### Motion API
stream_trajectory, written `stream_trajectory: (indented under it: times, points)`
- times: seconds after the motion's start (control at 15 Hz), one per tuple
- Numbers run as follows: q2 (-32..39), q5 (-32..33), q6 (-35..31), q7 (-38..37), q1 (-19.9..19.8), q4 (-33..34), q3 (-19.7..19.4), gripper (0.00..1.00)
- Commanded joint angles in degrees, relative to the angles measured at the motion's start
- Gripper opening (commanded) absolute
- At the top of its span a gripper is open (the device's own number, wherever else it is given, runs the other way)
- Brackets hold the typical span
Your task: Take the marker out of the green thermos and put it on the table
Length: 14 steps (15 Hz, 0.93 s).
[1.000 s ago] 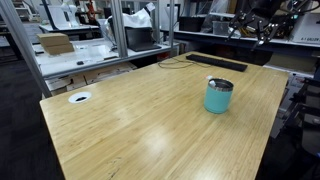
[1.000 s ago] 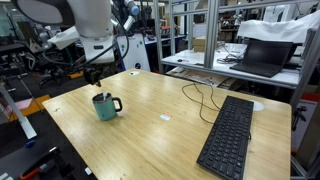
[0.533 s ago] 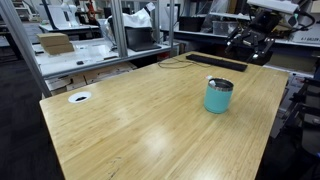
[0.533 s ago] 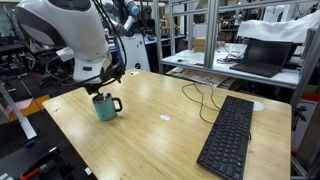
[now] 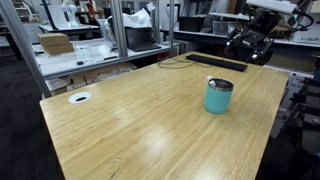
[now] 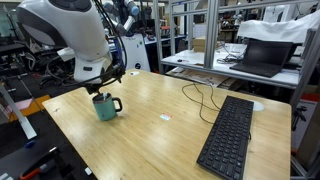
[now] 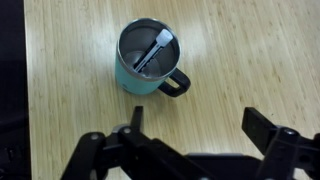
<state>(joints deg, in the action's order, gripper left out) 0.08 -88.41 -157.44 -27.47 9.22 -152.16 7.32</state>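
Marker (image 7: 152, 53): stands slanted inside the thermos. In my wrist view its long axis runs from 7 o'clock to 1 o'clock. The pale end is up at the 1 o'clock side of the rim and the darker end is sunk toward the bottom.
Thermos (image 7: 128, 82): upright on the table, with a teal wall and a silver rim. In my wrist view its dark handle (image 7: 175, 84) sticks out toward 4 o'clock.
Pincer (image 7: 198, 128): my jaws are spread wide with nothing between them. In my wrist view the thermos lies at 11 o'clock from them, apart from both fingers. In an exterior view my pincer (image 6: 101, 80) hangs just above the cup without touching it.
Table (image 5: 140, 125): light wood planks. In an exterior view the white-ringed hole (image 5: 79, 97) is near the left corner and the thermos (image 5: 218, 96) is over to the right, near the edge.
On the wood, left to right in an exterior view: thermos (image 6: 104, 107), a small white fleck (image 6: 167, 118), a looping cable (image 6: 200, 95), a black keyboard (image 6: 228, 135).
Room: my white arm (image 6: 70, 30) bulks at the left. White metal-framed benches stand beyond the table, one with a cardboard box (image 5: 55, 43) and another with a laptop (image 6: 262, 55).
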Motion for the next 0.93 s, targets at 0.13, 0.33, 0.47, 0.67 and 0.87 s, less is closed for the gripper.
stream_trajectory:
  times: [0.13, 0.33, 0.47, 0.67, 0.87]
  points:
    - [-1.5, -1.9, 6.3, 0.7, -2.0, -0.3, -1.3, 1.00]
    - [-0.6, -4.7, 10.7, 0.3, -3.8, -0.1, -3.2, 1.00]
    - [0.7, -9.3, 11.6, 0.6, -4.7, 0.5, -4.1, 1.00]
    - [2.6, -14.2, 12.3, 1.6, -4.3, 0.9, -3.7, 1.00]
    - [5.1, -15.8, 13.5, 1.9, -2.5, 1.3, -1.8, 1.00]
